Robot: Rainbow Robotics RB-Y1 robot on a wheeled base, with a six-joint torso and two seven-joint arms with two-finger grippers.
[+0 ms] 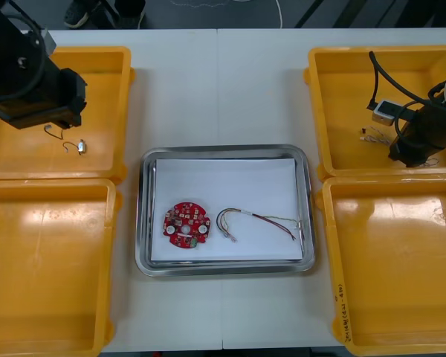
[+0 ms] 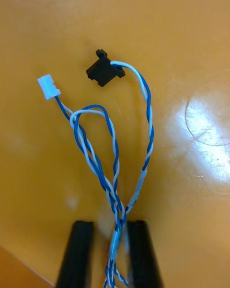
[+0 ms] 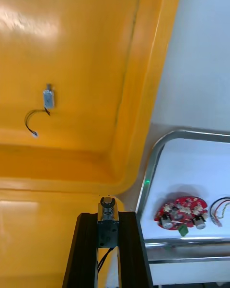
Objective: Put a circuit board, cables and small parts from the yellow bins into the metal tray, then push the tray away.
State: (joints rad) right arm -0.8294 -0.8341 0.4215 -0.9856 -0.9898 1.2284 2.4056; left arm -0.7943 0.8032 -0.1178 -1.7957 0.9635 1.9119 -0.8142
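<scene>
Now both fetches run at once; the right end effector (image 2: 109, 225), low in the far right bin (image 1: 317, 111), is closing on the blue-white cable (image 2: 115, 139); the left end effector (image 3: 108, 218), far left, grips a small part (image 3: 107, 206); next, each load must lift clear and travel to the tray (image 1: 145, 216), beside the board (image 1: 186, 223).

The light table (image 1: 180, 89) carries a metal tray (image 1: 146, 216) at its middle; yellow bins flank it, standing apart from it on bare tabletop. The far left bin (image 1: 97, 97) and near left bin (image 1: 44, 275) sit edge to edge; the far right bin (image 1: 342, 104) and near right bin (image 1: 401, 275) likewise.
</scene>
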